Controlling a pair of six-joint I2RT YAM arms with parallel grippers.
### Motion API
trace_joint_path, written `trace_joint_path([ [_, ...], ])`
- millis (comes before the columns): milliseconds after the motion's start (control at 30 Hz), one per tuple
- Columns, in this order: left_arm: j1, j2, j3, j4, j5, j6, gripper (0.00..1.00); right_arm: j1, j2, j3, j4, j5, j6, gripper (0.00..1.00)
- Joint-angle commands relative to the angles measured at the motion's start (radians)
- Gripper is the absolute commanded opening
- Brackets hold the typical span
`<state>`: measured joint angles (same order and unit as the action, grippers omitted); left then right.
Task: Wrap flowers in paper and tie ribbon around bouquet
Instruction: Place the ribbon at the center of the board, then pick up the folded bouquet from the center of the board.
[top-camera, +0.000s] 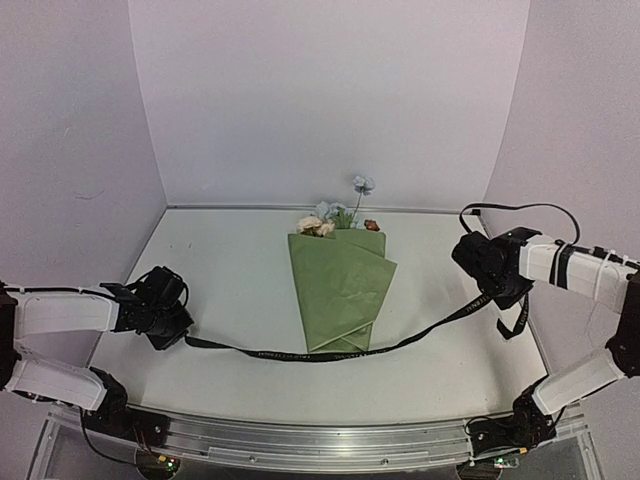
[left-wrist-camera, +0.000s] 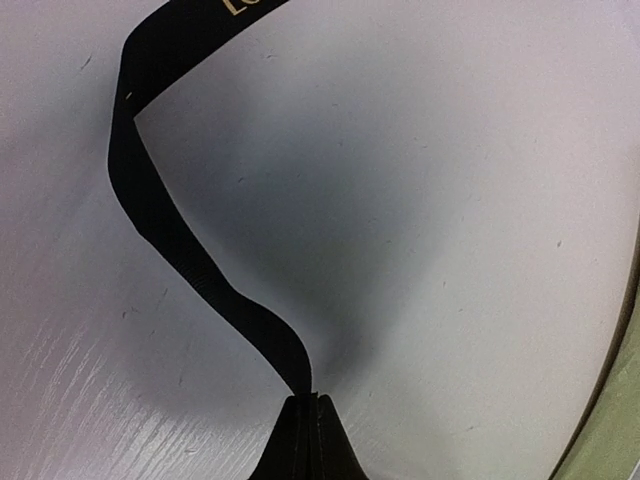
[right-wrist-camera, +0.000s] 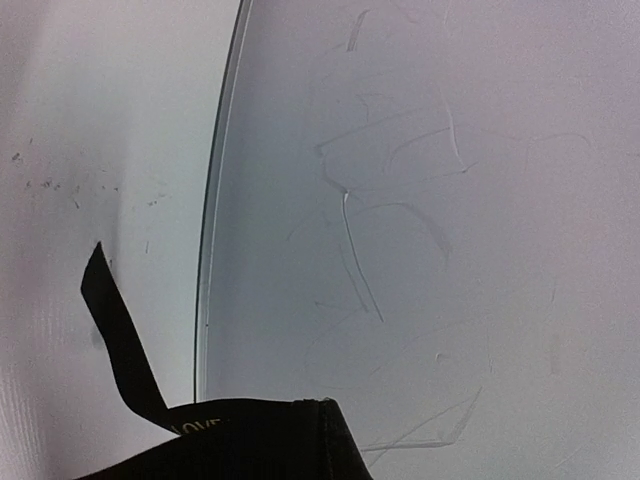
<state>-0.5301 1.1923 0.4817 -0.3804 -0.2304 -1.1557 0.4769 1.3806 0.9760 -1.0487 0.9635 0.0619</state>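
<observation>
Robot arms flank a bouquet (top-camera: 340, 290) lying on a white table (top-camera: 230, 270), its wide end toward the back wall. Olive-green paper (top-camera: 345, 275) is folded into a cone around the flowers (top-camera: 330, 218). Pale blue, cream and brownish blooms show above the paper's top edge, and one blue bloom stands higher than the rest. A long black ribbon (top-camera: 270, 352) with light lettering runs across the table from one arm to the other and crosses the cone's narrow near end. Whether it passes over or under the paper cannot be told. The left gripper (top-camera: 180, 333), well to the left of the bouquet, has its jaws pinched tight on one end of the ribbon. From the wrist, that end appears as a twisted strip rising from the closed fingertips. The right gripper (top-camera: 490, 290), raised off to the right, is likewise clamped on the ribbon, with a short free tail hanging past it.
</observation>
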Motion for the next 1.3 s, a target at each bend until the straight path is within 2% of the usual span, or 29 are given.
trace_joint_path([
  [0,-0.002,-0.004,0.012,0.057,-0.017,-0.034,0.02,-0.047,0.014,0.043,-0.086,0.004,0.099,0.0],
  [133,-0.001,0.026,0.052,0.049,-0.033,-0.005,0.03,-0.073,0.059,0.09,-0.149,-0.038,0.139,0.0],
  [200,-0.001,0.037,0.066,0.045,-0.03,0.01,0.13,-0.077,0.081,0.107,-0.185,-0.06,0.153,0.04],
  [300,-0.001,0.022,0.078,0.025,-0.034,0.019,0.39,-0.08,0.092,0.116,-0.219,-0.105,0.157,0.31],
  [433,-0.001,-0.031,0.103,0.019,-0.026,0.055,0.63,-0.081,0.057,0.129,-0.277,-0.276,0.162,0.69],
  [500,-0.001,-0.042,0.132,0.015,-0.005,0.077,0.68,-0.082,0.033,0.134,-0.308,-0.367,0.162,0.8],
  [567,-0.001,-0.043,0.164,0.011,0.019,0.097,0.74,-0.082,0.017,0.143,-0.356,-0.424,0.171,0.86],
  [700,-0.001,-0.046,0.208,0.017,0.075,0.136,0.81,-0.09,-0.022,0.134,-0.409,-0.518,0.195,0.93],
  [767,-0.001,-0.044,0.228,0.034,0.108,0.164,0.82,-0.101,-0.056,0.126,-0.397,-0.614,0.22,0.94],
  [833,-0.001,-0.026,0.254,0.065,0.162,0.204,0.83,-0.101,-0.081,0.131,-0.341,-0.774,0.26,0.96],
  [900,-0.001,0.011,0.284,0.102,0.227,0.244,0.83,-0.101,-0.096,0.126,-0.239,-0.962,0.312,0.98],
  [1000,-0.001,0.088,0.327,0.154,0.347,0.297,0.83,-0.091,-0.095,0.081,-0.019,-1.158,0.424,0.98],
  [1133,-0.001,0.202,0.367,0.22,0.485,0.334,0.82,-0.027,-0.045,0.051,0.239,-1.215,0.537,0.98],
  [1267,-0.002,0.313,0.403,0.302,0.606,0.339,0.81,0.03,0.051,0.074,0.396,-1.226,0.574,0.98],
])
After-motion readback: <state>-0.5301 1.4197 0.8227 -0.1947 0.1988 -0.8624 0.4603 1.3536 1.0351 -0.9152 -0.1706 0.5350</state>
